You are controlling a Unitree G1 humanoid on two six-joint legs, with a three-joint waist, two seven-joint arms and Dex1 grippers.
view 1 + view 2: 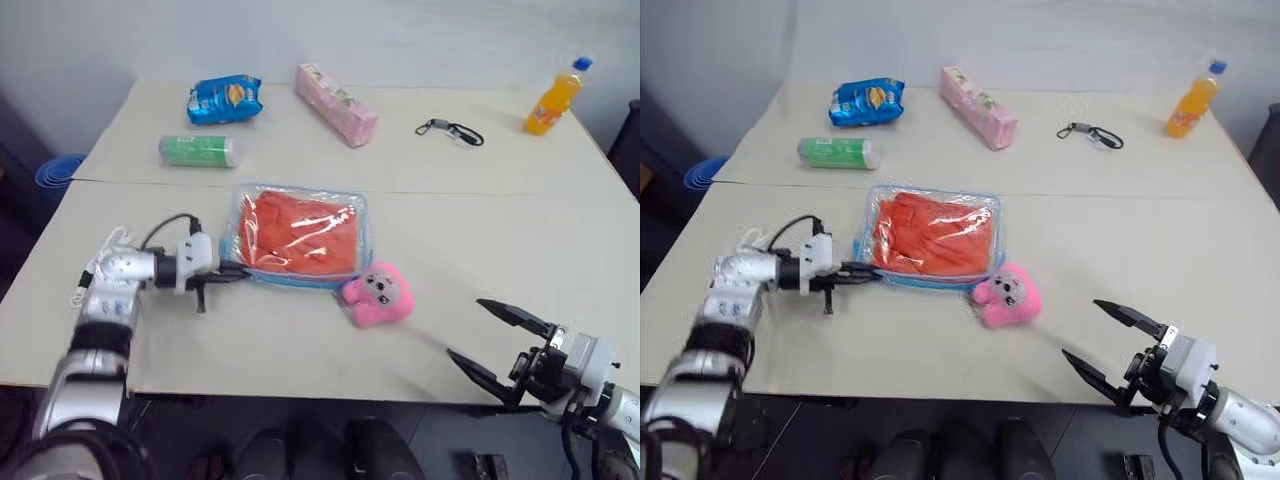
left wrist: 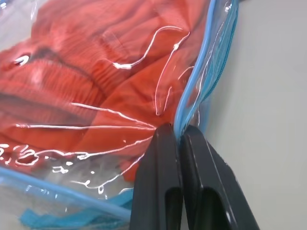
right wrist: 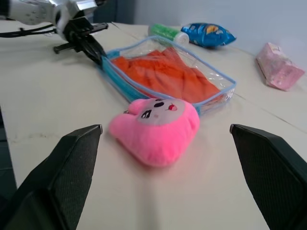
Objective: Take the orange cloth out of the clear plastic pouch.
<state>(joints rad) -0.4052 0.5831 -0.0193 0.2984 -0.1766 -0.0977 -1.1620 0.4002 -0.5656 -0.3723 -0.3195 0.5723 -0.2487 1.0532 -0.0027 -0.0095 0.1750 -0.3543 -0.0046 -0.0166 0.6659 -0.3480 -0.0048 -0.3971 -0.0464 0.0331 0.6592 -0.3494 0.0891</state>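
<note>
The clear plastic pouch [image 1: 366, 232] lies flat in the middle of the table, edged in light blue. The orange cloth [image 1: 300, 236] is folded inside it and takes up most of the space. My left gripper [image 1: 237, 270] reaches in level from the left and is shut on the pouch's near-left corner. In the left wrist view its two black fingers [image 2: 160, 167] pinch the blue edging [image 2: 192, 96] between them, with the cloth [image 2: 81, 81] behind the plastic. My right gripper [image 1: 465, 328] hovers open near the table's front right edge, holding nothing and pointing toward the pouch.
A pink plush toy [image 1: 378, 294] lies against the pouch's near right corner, between it and my right gripper. Along the back are a blue snack bag [image 1: 225, 100], a green tube [image 1: 197, 151], a pink box [image 1: 336, 104], a black clip [image 1: 450, 130] and an orange bottle [image 1: 555, 100].
</note>
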